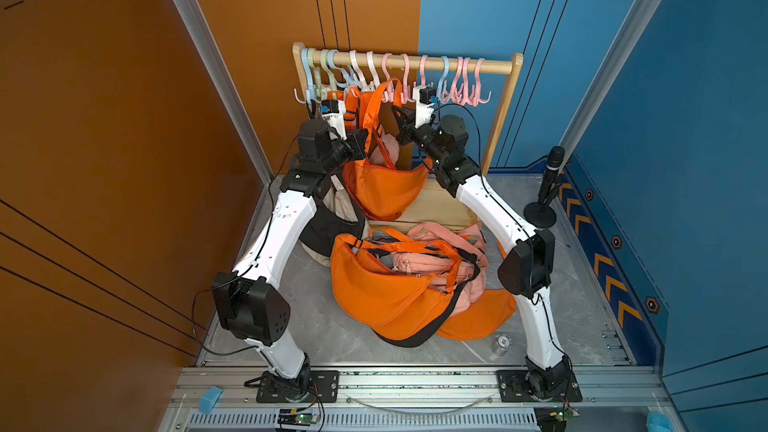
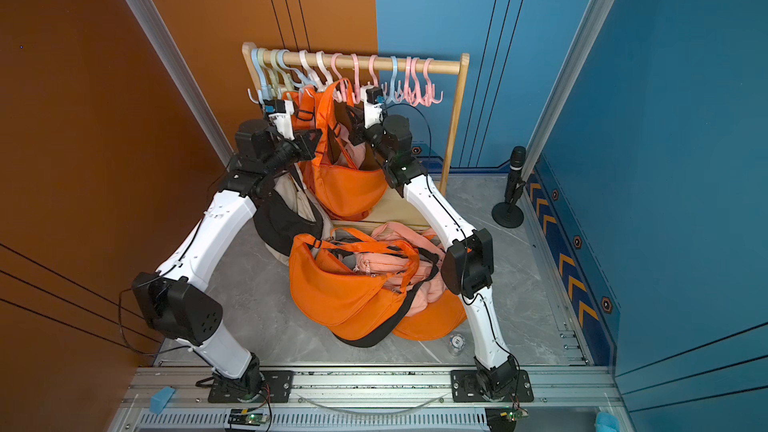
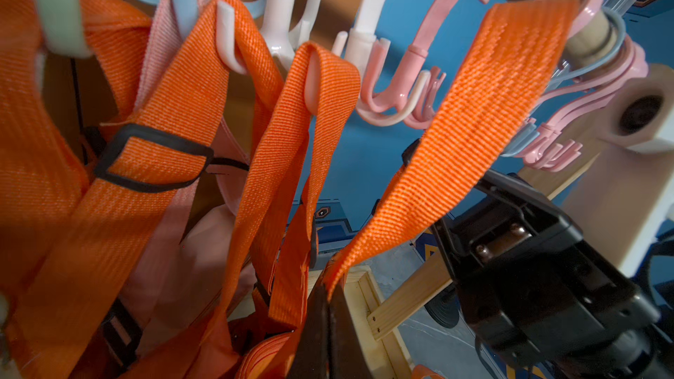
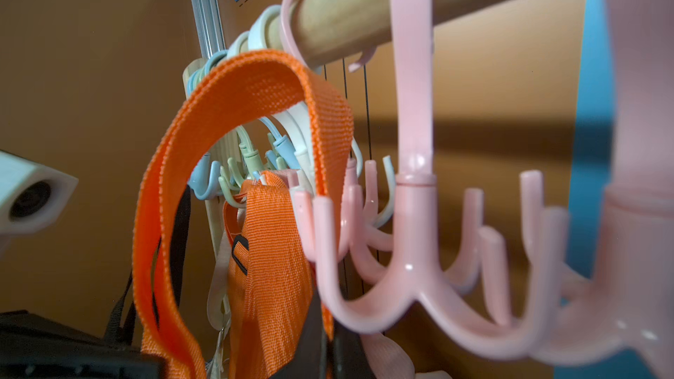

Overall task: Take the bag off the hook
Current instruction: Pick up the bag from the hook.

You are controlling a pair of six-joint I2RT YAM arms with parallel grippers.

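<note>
Under the rail (image 4: pixel 364 5), wrist and top views show left tool (image 3: pixel 328 289) and right tool (image 4: pixel 328 340) pinching the orange strap (image 3: pixel 474 122).

A black microphone (image 1: pixel 552 168) stands on its round base at the right of both top views, on the grey marbled tabletop (image 1: pixel 316 326). A small clear bottle (image 1: pixel 501 344) (too small to tell upright or lying) sits lower centre-right. A blue foam block (image 1: pixel 210 398) lies lower left.

No words or numbers can be read anywhere. At the right of a top view, the blue wall (image 1: pixel 706 160) carries orange chevrons (image 1: pixel 603 263) and small hexagon badges (image 1: pixel 616 241). The mark on the bottle cap (image 1: pixel 503 342) near the lower middle is too small to make out.
</note>
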